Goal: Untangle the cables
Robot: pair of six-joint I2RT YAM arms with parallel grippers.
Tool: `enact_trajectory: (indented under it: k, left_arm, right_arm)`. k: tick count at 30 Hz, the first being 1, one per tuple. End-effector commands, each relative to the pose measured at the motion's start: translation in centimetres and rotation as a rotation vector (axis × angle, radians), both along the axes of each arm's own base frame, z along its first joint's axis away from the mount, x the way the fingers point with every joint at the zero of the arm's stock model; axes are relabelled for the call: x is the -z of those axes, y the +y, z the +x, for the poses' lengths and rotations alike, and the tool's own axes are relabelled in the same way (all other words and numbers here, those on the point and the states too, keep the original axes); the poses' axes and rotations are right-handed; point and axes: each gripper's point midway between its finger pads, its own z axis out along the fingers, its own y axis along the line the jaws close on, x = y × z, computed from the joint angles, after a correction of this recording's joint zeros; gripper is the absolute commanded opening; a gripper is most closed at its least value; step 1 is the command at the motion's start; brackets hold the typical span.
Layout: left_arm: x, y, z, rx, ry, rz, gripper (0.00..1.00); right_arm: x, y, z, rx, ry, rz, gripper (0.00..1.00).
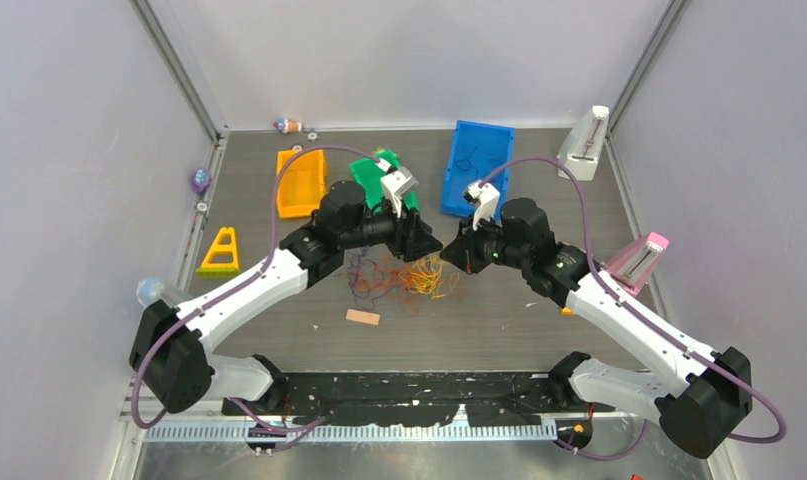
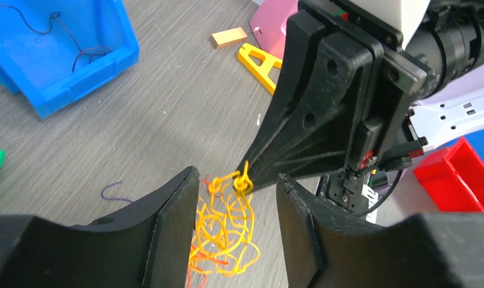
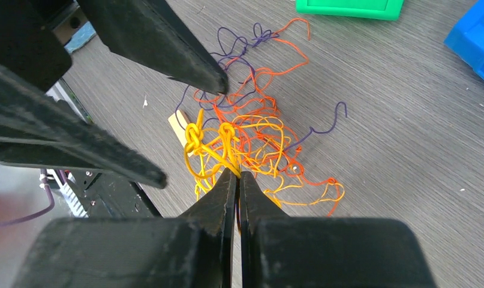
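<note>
My two white-and-black arms, bolted at the black base plate [image 1: 419,392].
From that plate outward, the left arm [image 1: 241,295] and right arm [image 1: 624,318] show me white link shells, bulky black joint housings and matte black wedge-shaped jaws with round holes; a lilac hose [image 1: 276,200] loops along each arm.

**Materials and finishes.** The surface [image 1: 539,320] was a matt grey laminate printed with a fine wood grain. The cables [image 3: 251,138] were thin, smooth, plastic-sheathed strands with a faint gloss. The left pincer [image 2: 238,180] and right pincer [image 3: 238,175] were matt black plastic, finely ridged and scuffed pale along the edges. The blue bin [image 2: 77,83] was smooth moulded plastic with a soft sheen. The small block [image 2: 229,37] looked like pale, unvarnished wood.
</note>
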Motion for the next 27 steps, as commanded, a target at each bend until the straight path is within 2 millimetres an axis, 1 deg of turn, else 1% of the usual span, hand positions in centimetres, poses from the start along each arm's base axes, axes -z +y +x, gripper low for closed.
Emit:
enact_trajectory:
  k: [1,3,4,8,9,10,11,13,14,15,16,18,19,21,23,24,25,26,27]
  left_arm:
    - [-2.5,-1.5,0.4,0.041,-0.053,-0.045,0.48]
    - [-2.1,-1.8,0.4,0.049,-0.042,-0.035,0.42]
    - [-2.1,-2.0,0.3,0.058,-0.038,-0.036,0.38]
    - [-2.0,-2.4,-0.2,0.094,-0.024,-0.052,0.12]
    - [-1.9,-2.5,-0.3,0.103,-0.018,-0.051,0.08]
    - [-1.7,-2.5,-0.4,0.112,-0.012,-0.045,0.07]
    - [-1.3,-2.5,-0.5,0.119,-0.003,-0.034,0.1]
    - [-0.5,-2.4,-0.6,0.121,0.01,-0.01,0.26]
    - [-0.3,-2.3,-0.7,0.119,0.012,-0.004,0.28]
    - [-0.1,-2.2,-0.7,0.119,0.013,-0.002,0.28]
    - [-0.2,-2.1,-0.8,0.122,0.008,-0.006,0.22]
    - [0.0,-2.0,-0.9,0.12,0.008,-0.007,0.05]
    - [-0.1,-2.0,-0.9,0.117,0.007,-0.006,0.0]
    - [0.0,-2.0,-0.8,0.115,0.012,-0.002,0.0]
    - [-0.2,-1.8,-0.5,0.09,0.006,0.001,0.0]
    - [-0.4,-1.7,-0.3,0.075,0.0,0.0,0.0]
    - [-0.9,-1.5,-0.2,0.061,-0.007,-0.007,0.0]
    - [-1.4,-1.4,-0.1,0.054,-0.013,-0.017,0.0]
    - [-1.9,-1.3,-0.1,0.05,-0.015,-0.026,0.0]
  right_arm:
    - [-3.1,1.1,0.8,-0.014,-0.085,0.057,0.05]
    - [-3.1,1.1,0.8,-0.013,-0.084,0.058,0.05]
    - [-3.1,1.2,0.8,-0.013,-0.083,0.059,0.05]
    - [-2.7,1.2,1.0,-0.007,-0.077,0.051,0.05]
    - [-2.5,1.2,1.1,-0.004,-0.076,0.049,0.05]
    - [-2.4,1.1,1.2,0.003,-0.073,0.049,0.05]
    - [-2.3,1.2,1.2,0.004,-0.073,0.049,0.05]
    - [-2.3,1.2,1.2,0.004,-0.076,0.053,0.05]
    - [-2.1,1.2,1.2,0.004,-0.074,0.052,0.05]
    - [-2.1,1.2,1.2,0.003,-0.075,0.054,0.05]
    - [-2.1,1.2,1.2,0.005,-0.075,0.054,0.05]
    - [-2.1,1.2,1.3,0.006,-0.074,0.056,0.05]
    - [-2.1,1.2,1.3,0.006,-0.075,0.057,0.05]
    - [-2.2,1.2,1.3,0.006,-0.077,0.06,0.06]
    - [-1.9,1.0,1.3,0.016,-0.078,0.053,0.23]
    - [-1.8,0.9,1.4,0.024,-0.083,0.054,0.51]
    - [-1.0,0.6,1.4,0.036,-0.076,0.043,0.7]
    - [-1.1,0.6,1.5,0.044,-0.097,0.059,0.81]
    - [-0.3,0.4,1.6,0.055,-0.104,0.061,0.85]
